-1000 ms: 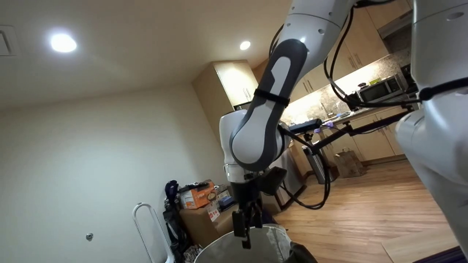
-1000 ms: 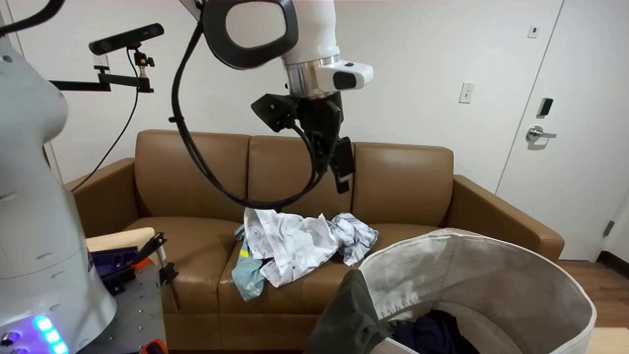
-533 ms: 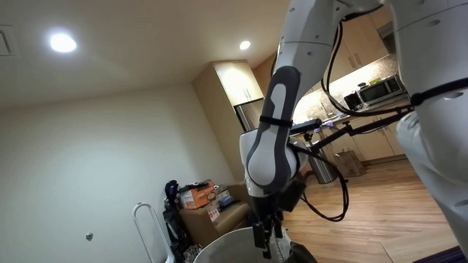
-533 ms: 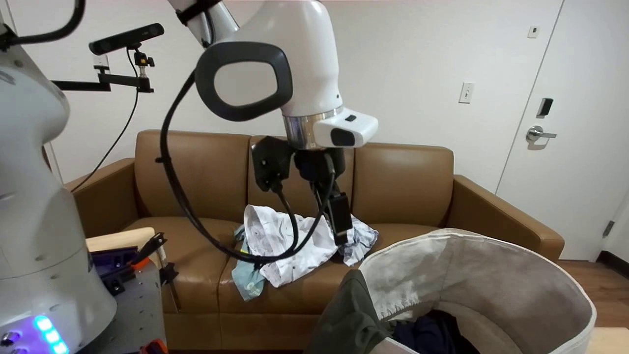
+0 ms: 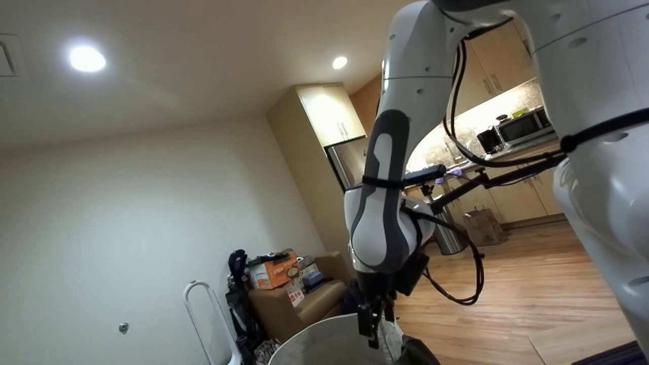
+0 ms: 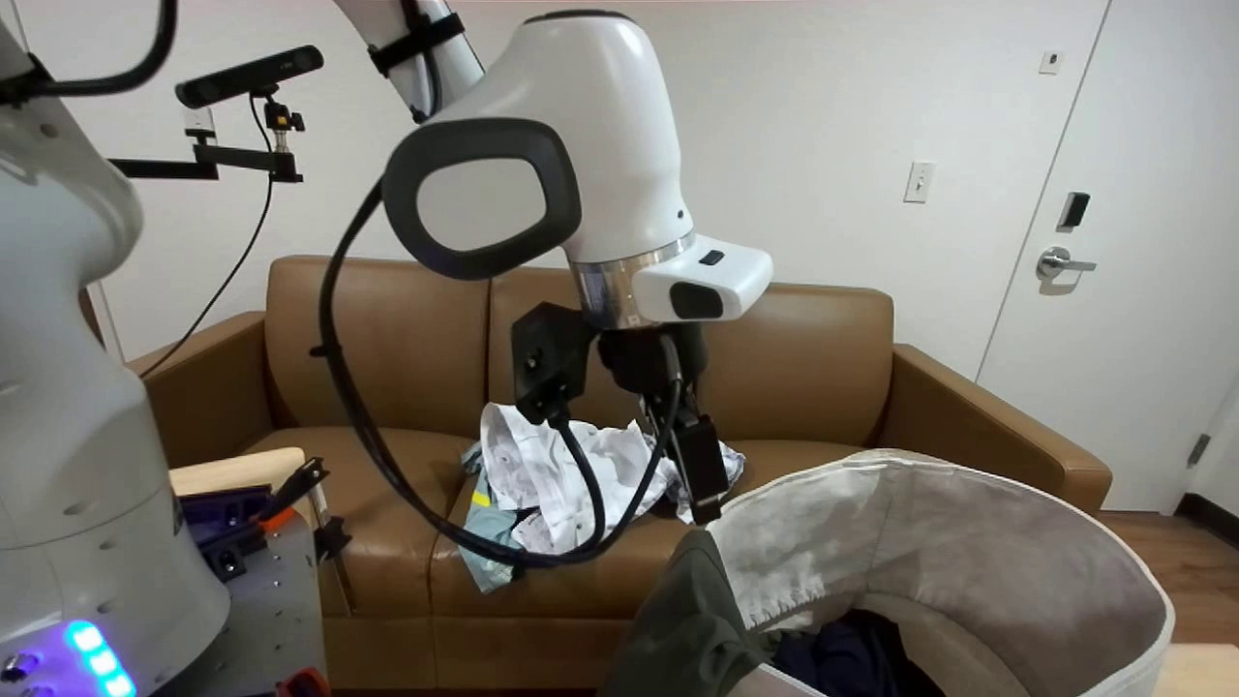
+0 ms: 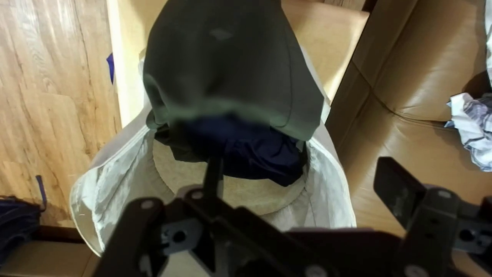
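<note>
White painted wall (image 6: 794, 145) fills the back, and stretched along it sits a long brown leather couch (image 6: 803, 368). Standing in front, mouth up, is a big round beige fabric basket (image 6: 1007, 552), and it's partly filled! Slumped over its rim hangs a thick olive-green cloth garment (image 7: 234, 69), seemingly half in, half out. Over on the couch seat lies a pale pile: a rumpled white thin-fabric garment (image 6: 544, 465), a blue-grey yellow-marked cloth (image 6: 492, 523), and a bunched white-and-grey plaid cloth (image 7: 478, 127). Back to the basket, where a crumpled navy cloth (image 7: 265, 157) sits well down inside. So, judging by the spread of cloth, we're only part-way through: navy in, olive straddling the edge, the whole pale pile out. And the black two-fingered gripper (image 7: 301, 177)? Jaws spread wide, plain space between them, holding nothing at all, poised near the rim and the olive-green garment; whether a fingertip brushes fabric isn't clear from these angles.
</note>
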Available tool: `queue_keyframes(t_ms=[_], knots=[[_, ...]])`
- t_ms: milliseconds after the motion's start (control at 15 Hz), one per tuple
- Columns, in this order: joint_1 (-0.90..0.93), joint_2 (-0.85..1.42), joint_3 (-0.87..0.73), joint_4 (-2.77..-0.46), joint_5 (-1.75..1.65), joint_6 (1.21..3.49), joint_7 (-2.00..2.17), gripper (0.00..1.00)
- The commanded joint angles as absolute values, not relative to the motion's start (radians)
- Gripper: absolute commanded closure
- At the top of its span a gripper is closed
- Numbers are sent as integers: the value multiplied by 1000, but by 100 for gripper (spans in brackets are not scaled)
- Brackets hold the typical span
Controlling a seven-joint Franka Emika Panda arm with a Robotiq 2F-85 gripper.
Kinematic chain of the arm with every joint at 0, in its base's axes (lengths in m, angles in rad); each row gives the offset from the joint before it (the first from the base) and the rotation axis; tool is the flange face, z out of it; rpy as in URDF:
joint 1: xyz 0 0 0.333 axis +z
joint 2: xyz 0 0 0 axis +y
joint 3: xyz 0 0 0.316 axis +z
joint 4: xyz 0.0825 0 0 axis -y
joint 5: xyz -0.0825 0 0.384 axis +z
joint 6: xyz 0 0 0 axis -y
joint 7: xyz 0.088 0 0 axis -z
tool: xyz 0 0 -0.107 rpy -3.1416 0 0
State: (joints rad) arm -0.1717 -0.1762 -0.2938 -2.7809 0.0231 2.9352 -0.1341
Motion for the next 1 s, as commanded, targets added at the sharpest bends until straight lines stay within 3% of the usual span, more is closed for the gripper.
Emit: queue_keyframes(t_ms=[0,267,533,933], knots=[[-185,-177,-279,-2781,27,2933,-135,0],[-181,-142,-277,-2731,29,2973,-133,0],[-117,-23,-397,-2544,150,2915,-233,0],[-144,210,-400,-2410,547,2791,-559,0]])
